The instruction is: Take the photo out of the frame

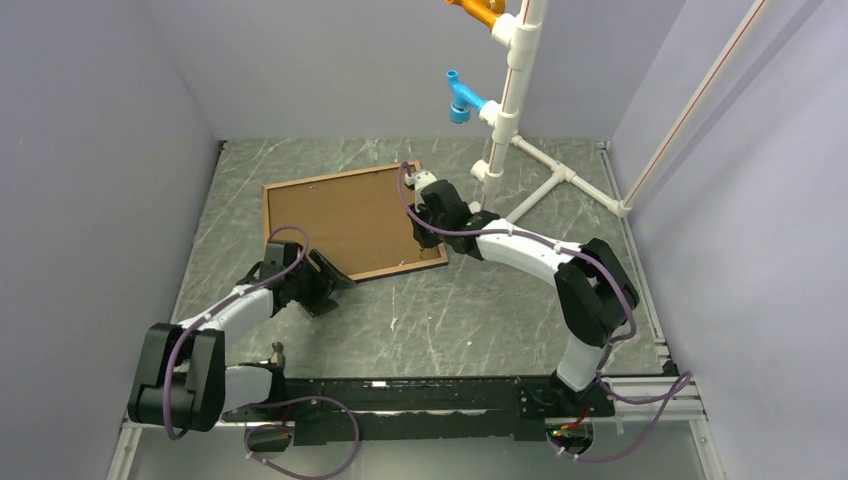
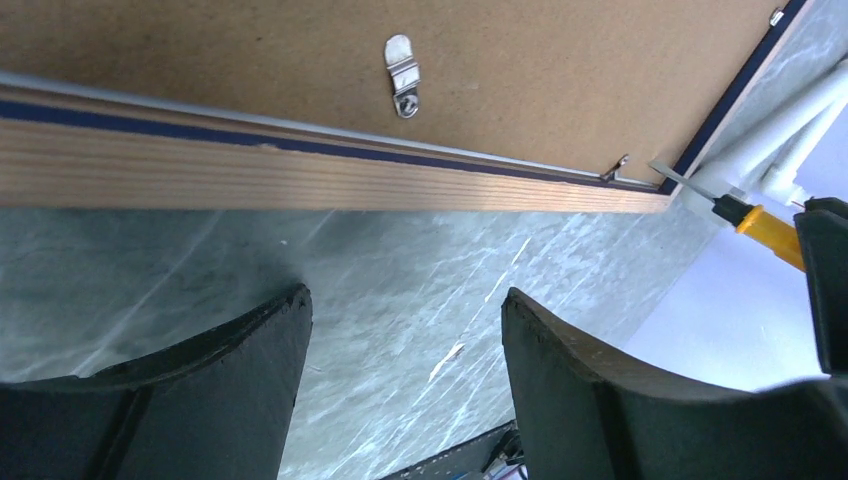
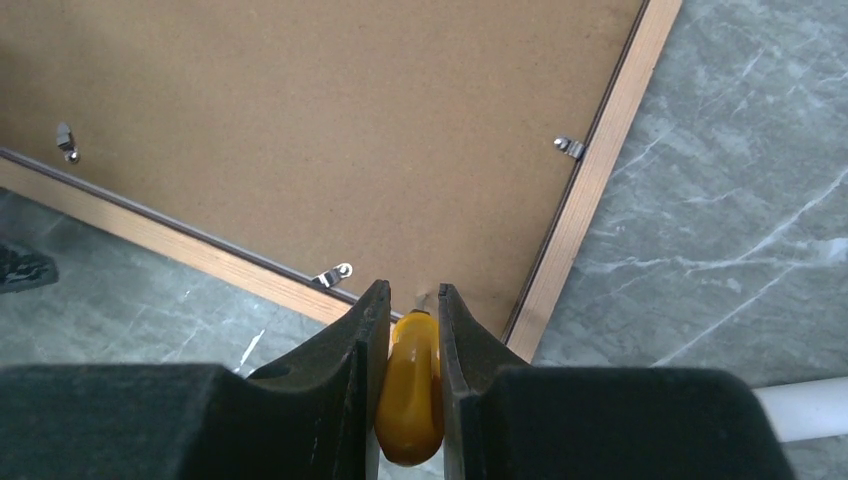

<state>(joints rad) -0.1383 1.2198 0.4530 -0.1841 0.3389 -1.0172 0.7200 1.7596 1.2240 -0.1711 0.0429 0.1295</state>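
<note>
The frame (image 1: 400, 268) lies face down on the grey table, its light wood back rim (image 3: 590, 190) and a thin navy line (image 2: 300, 143) showing. A brown backing board (image 1: 345, 215) fills it; the photo itself is hidden beneath. Small metal tabs (image 3: 568, 147) sit along the inner edge. My right gripper (image 3: 413, 290) is shut on a yellow-handled screwdriver (image 3: 410, 390), whose tip is at the board near the frame's near right corner. My left gripper (image 2: 405, 300) is open and empty just off the frame's near left edge (image 2: 300, 175), above bare table.
A white pipe stand (image 1: 520, 100) with a blue fitting (image 1: 461, 100) and an orange one (image 1: 480, 10) rises to the right of the frame, its feet (image 1: 560, 175) spreading right. Grey walls close in on three sides.
</note>
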